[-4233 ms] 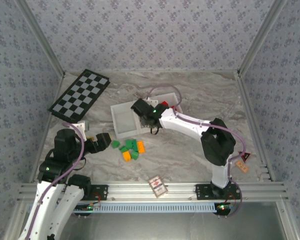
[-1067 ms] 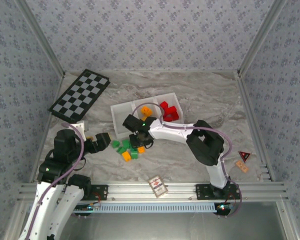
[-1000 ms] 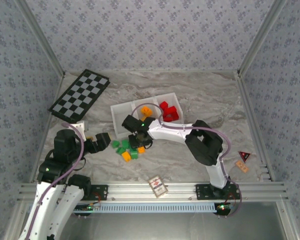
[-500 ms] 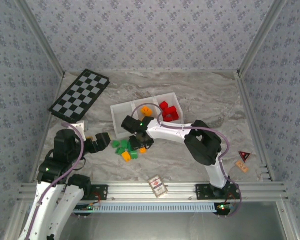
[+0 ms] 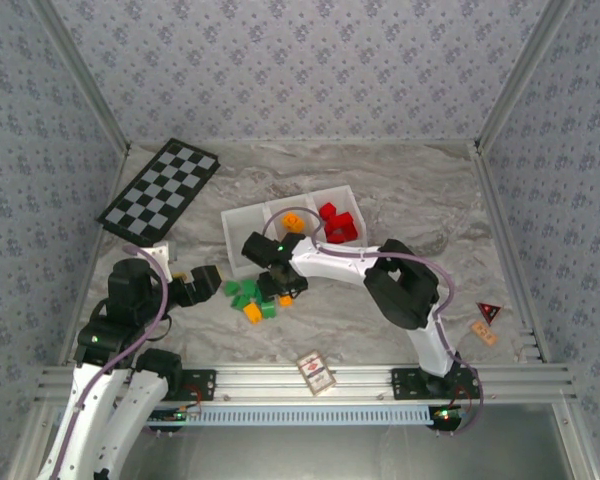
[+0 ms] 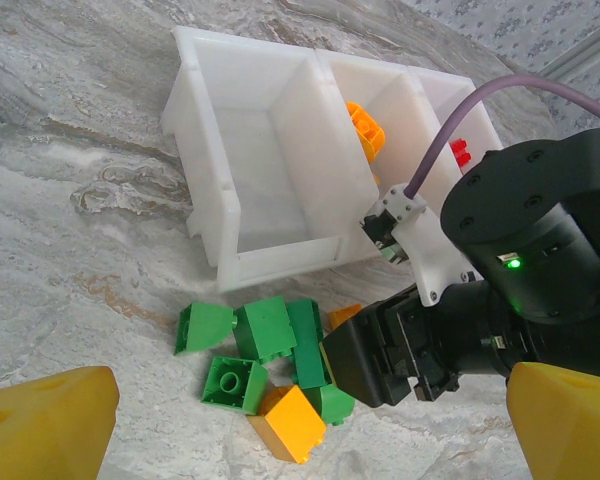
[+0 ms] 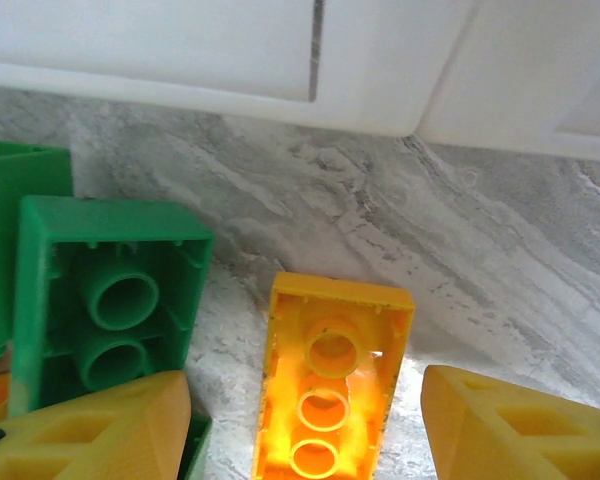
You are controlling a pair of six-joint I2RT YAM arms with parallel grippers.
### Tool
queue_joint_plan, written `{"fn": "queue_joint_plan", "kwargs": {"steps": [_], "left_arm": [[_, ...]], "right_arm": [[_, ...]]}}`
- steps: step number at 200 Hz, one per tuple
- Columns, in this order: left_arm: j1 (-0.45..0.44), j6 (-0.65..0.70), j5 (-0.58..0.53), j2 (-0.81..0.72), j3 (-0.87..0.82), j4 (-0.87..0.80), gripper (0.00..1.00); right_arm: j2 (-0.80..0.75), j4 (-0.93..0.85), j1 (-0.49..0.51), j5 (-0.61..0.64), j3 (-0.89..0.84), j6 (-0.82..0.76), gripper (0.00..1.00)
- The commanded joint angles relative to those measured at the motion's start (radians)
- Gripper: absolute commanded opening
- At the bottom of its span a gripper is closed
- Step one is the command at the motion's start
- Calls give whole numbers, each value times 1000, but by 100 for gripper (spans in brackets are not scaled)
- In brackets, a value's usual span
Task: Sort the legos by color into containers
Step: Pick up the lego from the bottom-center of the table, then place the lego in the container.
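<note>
Orange lego [image 7: 330,385] sits inside right hand [image 7: 310,425], now spread wider (seemingly untouched); left hand [image 5: 212,279] gaping.

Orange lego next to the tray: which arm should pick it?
Right. The right end effector hangs over the orange lego, open fingers on either side of it, just in front of the tray. The left end effector is open too, but sits off to the left of the pile.

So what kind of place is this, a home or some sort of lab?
Probably a robotics test cell rather than a home: an aluminium frame, patterned wall panels closing in a marble-look table, and sorting props, legos beside a white tray.
</note>
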Motion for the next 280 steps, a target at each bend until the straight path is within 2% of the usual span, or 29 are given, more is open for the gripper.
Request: {"fn": "queue_joint_plan", "kwargs": {"steps": [1,31,95,128,170,194,219,280], "left_arm": [[-7,9,-10,-10,3,6,100],[-7,9,-8,-10,2,6,100],[-7,9,-8,-9,2,7,100],[-7,9,-8,-10,2,8,100],[-7,10,-8,-9,2,7,100],[-7,8,-6,-9,2,7,100],[-7,8,-6,-9,1,7,100],[-10,6,-8,-8,1,5,100]], "right_arm": [[22,-36,-12,0,-4,22,64],[37,-39,-20,-6,-6,22,60],[34,-54,-36,19,-26,20,44],[-14,-66,-41,40,-32,7,36],[-133,-116,-73,91,0,-49,35],[-181,-125,-131,90,52,-95,35],[-154,-133,-211,45,152,-149,34],[98,-183,-336,-69,493,-220,33]]}}
